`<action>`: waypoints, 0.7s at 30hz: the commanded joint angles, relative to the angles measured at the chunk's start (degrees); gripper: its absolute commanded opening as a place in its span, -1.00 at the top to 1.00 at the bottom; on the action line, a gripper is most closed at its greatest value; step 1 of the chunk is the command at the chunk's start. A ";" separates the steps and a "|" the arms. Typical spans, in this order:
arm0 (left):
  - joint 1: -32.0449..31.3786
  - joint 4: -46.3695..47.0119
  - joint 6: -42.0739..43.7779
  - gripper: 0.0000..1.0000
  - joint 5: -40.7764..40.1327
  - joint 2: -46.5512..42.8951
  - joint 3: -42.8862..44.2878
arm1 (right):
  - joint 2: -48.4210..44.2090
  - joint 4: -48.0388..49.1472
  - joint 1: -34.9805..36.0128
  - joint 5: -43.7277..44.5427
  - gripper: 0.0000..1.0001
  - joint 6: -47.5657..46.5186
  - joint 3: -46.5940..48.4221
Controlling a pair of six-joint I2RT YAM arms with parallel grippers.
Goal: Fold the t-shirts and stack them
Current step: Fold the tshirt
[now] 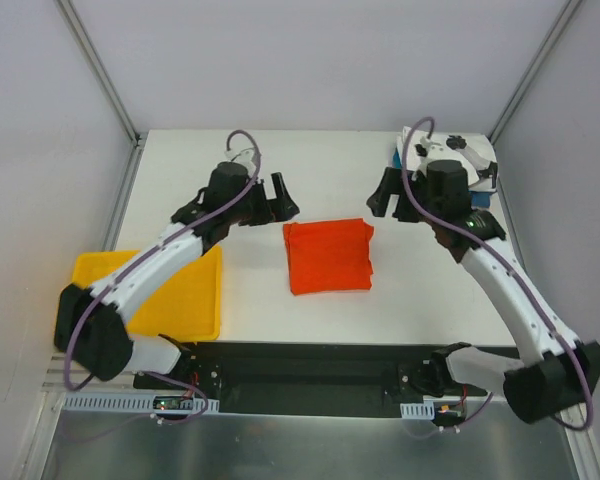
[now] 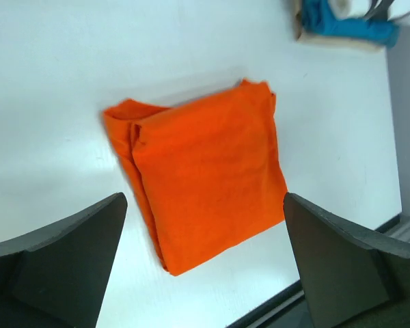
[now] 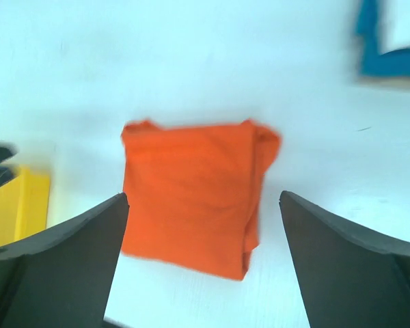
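Observation:
The orange-red t-shirt (image 1: pixel 328 255) lies folded into a rough square in the middle of the table, also seen in the left wrist view (image 2: pixel 205 174) and the right wrist view (image 3: pixel 191 195). A white t-shirt with black marks (image 1: pixel 458 155) sits on a teal-blue one (image 2: pixel 348 24) at the back right corner. My left gripper (image 1: pixel 277 198) is open and empty, above the table left of the orange shirt. My right gripper (image 1: pixel 388 195) is open and empty, right of it, close to the back-right pile.
A yellow plastic tray (image 1: pixel 192 300) stands at the front left under the left arm. The table's side rails and back wall enclose the work area. The black base bar runs along the near edge.

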 commanded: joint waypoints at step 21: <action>-0.54 -10.67 -2.01 -0.99 -25.41 -22.95 -18.18 | 38.71 -9.74 3.28 -2.91 -0.98 -4.15 12.17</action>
